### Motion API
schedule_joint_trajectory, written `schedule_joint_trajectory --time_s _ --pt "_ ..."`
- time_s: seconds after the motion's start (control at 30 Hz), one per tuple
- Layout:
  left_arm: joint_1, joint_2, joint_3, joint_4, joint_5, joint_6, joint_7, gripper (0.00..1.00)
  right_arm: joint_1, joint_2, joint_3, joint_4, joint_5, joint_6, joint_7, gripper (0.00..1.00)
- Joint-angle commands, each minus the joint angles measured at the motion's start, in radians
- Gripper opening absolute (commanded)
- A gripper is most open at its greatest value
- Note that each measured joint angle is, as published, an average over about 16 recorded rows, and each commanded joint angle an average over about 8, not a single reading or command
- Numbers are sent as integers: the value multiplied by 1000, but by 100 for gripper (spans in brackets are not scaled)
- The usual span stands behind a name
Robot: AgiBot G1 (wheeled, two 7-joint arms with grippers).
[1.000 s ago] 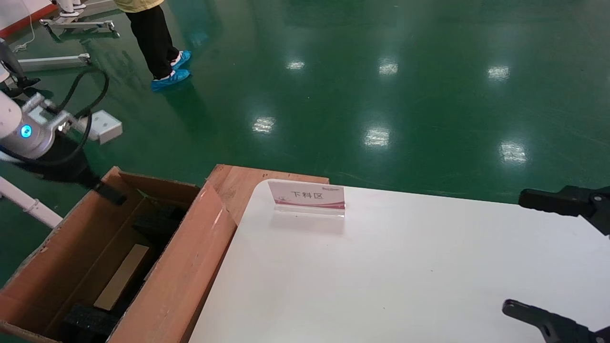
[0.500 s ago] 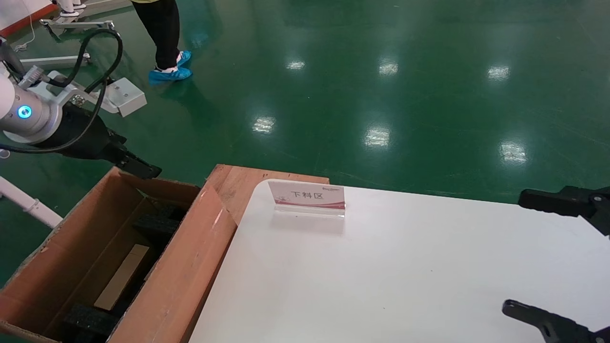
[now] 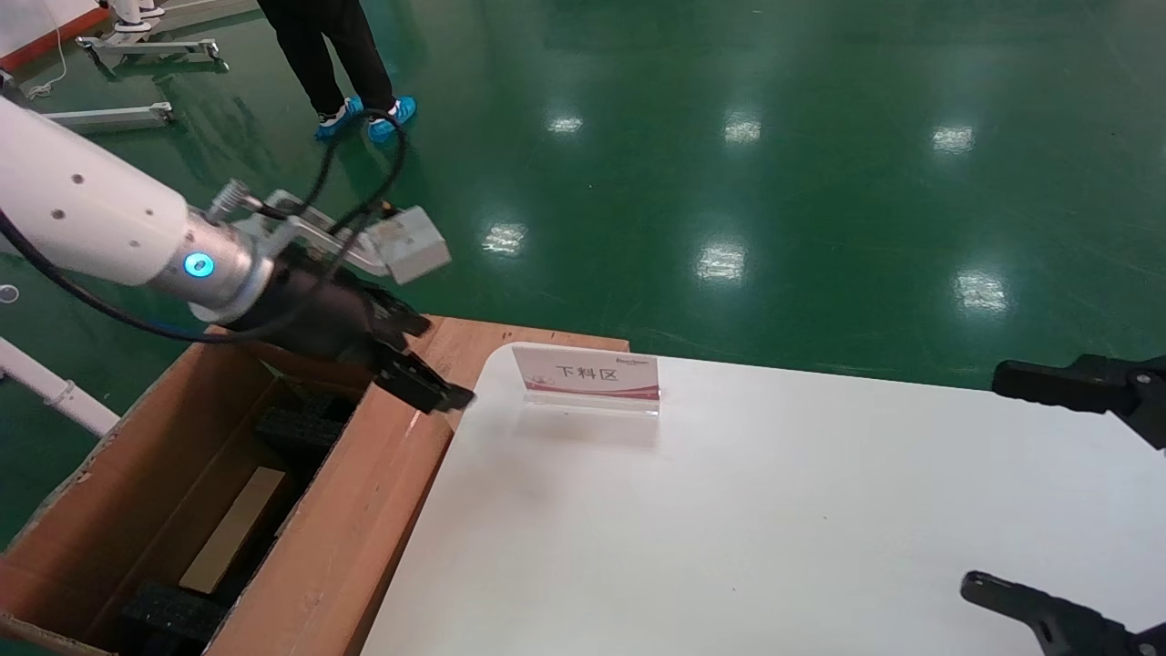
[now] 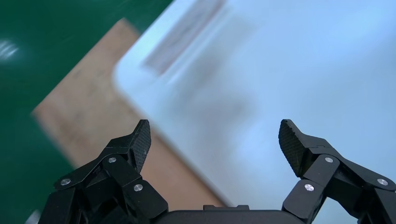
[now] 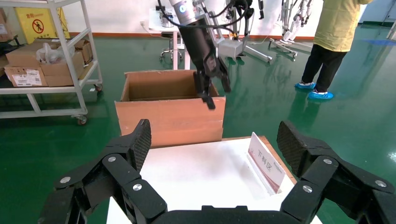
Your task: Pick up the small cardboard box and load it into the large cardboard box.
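Note:
The large cardboard box stands open on the floor at the table's left; it also shows in the right wrist view. The small cardboard box lies inside it, pale edge up, between black foam blocks. My left gripper is open and empty, above the box's right flap by the table's far-left corner; in the left wrist view its jaws are spread wide over flap and table edge. My right gripper is open and empty over the table's right side, as the right wrist view shows.
A white table carries a small upright sign near its far left corner. A wooden board juts out under that corner. A person stands on the green floor behind. A shelf cart stands beyond the box.
My left gripper has swung right, from above the large box's far wall to the table corner. The person has stepped to the right. The right arm has not moved.

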Motion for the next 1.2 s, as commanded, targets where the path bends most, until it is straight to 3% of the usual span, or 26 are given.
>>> schedule_joint_trajectory --time_s 0.03,1.2 --pt "51 2 -67 -2 -25 17 36 100 0 0 1 0 0 0 0 100" --pt "941 37 -1254 -37 -462 318 666 100 -3 -5 12 3 -8 -5 7 100"
